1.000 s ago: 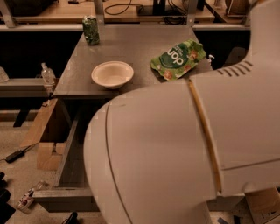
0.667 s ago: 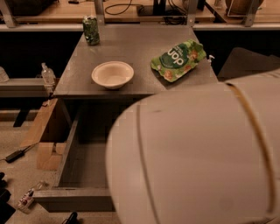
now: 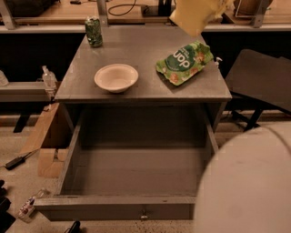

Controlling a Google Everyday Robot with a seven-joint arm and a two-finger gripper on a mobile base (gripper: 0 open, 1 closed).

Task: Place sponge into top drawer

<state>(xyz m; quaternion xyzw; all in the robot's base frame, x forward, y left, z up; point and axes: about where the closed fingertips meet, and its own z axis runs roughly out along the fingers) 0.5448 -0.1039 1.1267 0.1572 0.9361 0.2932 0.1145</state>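
Note:
The sponge (image 3: 196,16), a pale-yellow block, hangs in the air at the top edge of the camera view, above the back right of the table. My gripper (image 3: 202,2) holds it from above and is mostly cut off by the frame's top edge. The top drawer (image 3: 132,207) is pulled wide open below the table top, grey and shallow, with a small knob (image 3: 144,215) on its front panel. Nothing lies inside it. My arm's white casing (image 3: 248,182) covers the lower right corner and hides the drawer's right front corner.
On the grey table (image 3: 136,50) stand a white bowl (image 3: 116,77), a green snack bag (image 3: 184,63) and a green can (image 3: 94,32). A dark chair (image 3: 261,77) stands to the right. Cardboard (image 3: 45,141) and clutter lie on the floor to the left.
My white arm casing, which covered most of the view, has swung away to the lower right. The open drawer is now uncovered and the sponge shows at the top.

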